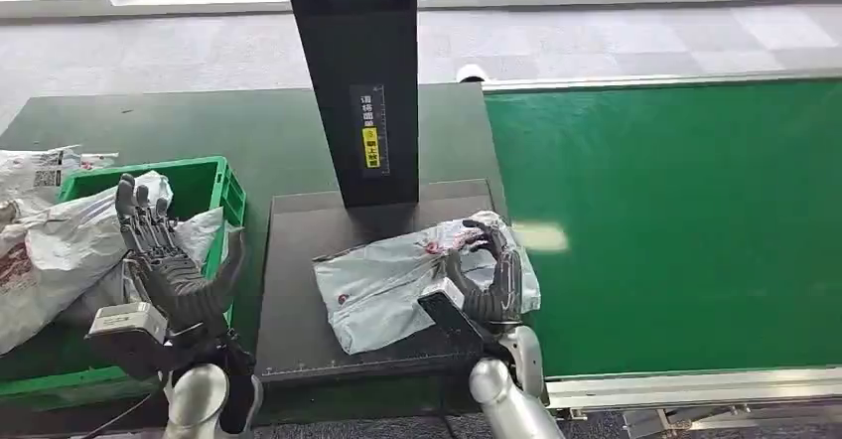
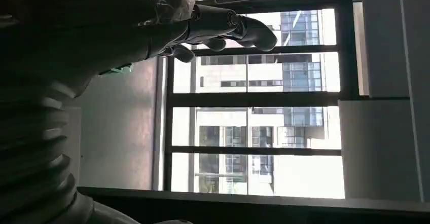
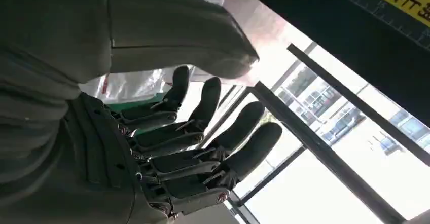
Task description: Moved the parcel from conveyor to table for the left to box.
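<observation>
Head view: the parcel (image 1: 397, 280) lies flat on the dark tabletop (image 1: 298, 250), at 9 o'clock from the green conveyor (image 1: 675, 220); the right hand (image 1: 487, 275) rests on its 3 o'clock edge, fingers apart, likely letting go; the left hand (image 1: 164, 260) waits above the green box (image 1: 213, 186), holding nothing.
Left wrist view: fingers (image 2: 253, 31) loosely curled, holding nothing.
Right wrist view: fingers (image 3: 213, 133) curved toward the thumb.
</observation>
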Tool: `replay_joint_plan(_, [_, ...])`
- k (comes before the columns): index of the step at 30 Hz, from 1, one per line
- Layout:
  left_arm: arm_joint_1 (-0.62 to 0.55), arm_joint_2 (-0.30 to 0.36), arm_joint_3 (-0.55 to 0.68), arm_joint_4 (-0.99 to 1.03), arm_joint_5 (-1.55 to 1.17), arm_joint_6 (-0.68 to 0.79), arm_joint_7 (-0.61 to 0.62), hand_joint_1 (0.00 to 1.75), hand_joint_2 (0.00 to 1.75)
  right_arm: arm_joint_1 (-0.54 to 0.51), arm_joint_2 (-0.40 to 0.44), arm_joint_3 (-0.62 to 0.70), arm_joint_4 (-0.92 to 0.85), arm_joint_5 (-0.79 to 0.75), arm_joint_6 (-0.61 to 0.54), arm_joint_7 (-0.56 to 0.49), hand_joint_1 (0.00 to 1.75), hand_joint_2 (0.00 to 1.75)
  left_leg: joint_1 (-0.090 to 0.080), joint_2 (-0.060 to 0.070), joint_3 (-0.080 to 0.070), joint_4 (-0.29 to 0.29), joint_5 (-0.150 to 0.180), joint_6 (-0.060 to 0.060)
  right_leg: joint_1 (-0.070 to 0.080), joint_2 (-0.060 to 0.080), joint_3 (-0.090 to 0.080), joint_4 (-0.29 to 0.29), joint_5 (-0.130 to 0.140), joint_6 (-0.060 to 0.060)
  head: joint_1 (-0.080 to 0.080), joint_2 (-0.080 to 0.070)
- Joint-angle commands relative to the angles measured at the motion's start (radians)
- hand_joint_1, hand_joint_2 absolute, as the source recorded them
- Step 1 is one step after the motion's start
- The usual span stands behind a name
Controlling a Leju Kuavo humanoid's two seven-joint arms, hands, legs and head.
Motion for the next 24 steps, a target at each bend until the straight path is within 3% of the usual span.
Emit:
replay_joint_plan(1, [-0.028,0.026,-0.035,0.047,0.003,0.005,0.005,0.00,1.75,-0.055,0.003,-0.063,0.119,-0.001,0.003,-0.001,0.00,1.75,0.000,0.000,0.002,-0.002,0.001,0.000,0.001,-0.001,0.002,-0.002,0.001,-0.001,0.000,0.000])
replay_joint_plan(13, [-0.042,0.029,-0.039,0.055,0.006,0.008,0.005,0.00,1.75,-0.058,0.003,-0.063,0.107,0.001,0.003,-0.001,0.00,1.75,0.000,0.000,0.001,-0.003,0.002,0.000,0.001,-0.001,0.001,-0.002,0.001,-0.002,0.000,0.000])
replay_joint_plan(17, [-0.047,0.032,-0.042,0.057,0.010,0.015,0.005,0.00,1.75,-0.047,0.003,-0.061,0.062,-0.048,0.003,-0.055,0.00,1.75,0.000,-0.001,0.001,-0.002,0.001,0.000,0.000,-0.002,0.001,-0.002,0.001,-0.001,0.000,0.000])
replay_joint_plan(19, [-0.050,0.035,-0.044,0.060,0.012,0.017,0.005,0.00,1.75,-0.012,0.003,-0.067,-0.040,-0.103,0.003,-0.128,0.00,1.75,0.000,-0.001,0.000,-0.001,0.001,0.000,0.000,-0.002,0.000,-0.001,0.000,-0.001,0.000,0.000])
replay_joint_plan(24, [-0.070,0.036,-0.083,0.149,-0.048,-0.032,0.005,0.00,1.75,0.205,0.003,0.030,-0.670,-0.245,0.003,-0.140,0.00,1.75,-0.001,-0.005,-0.003,0.000,0.001,0.000,-0.001,-0.005,-0.002,0.001,-0.001,-0.001,0.000,0.000])
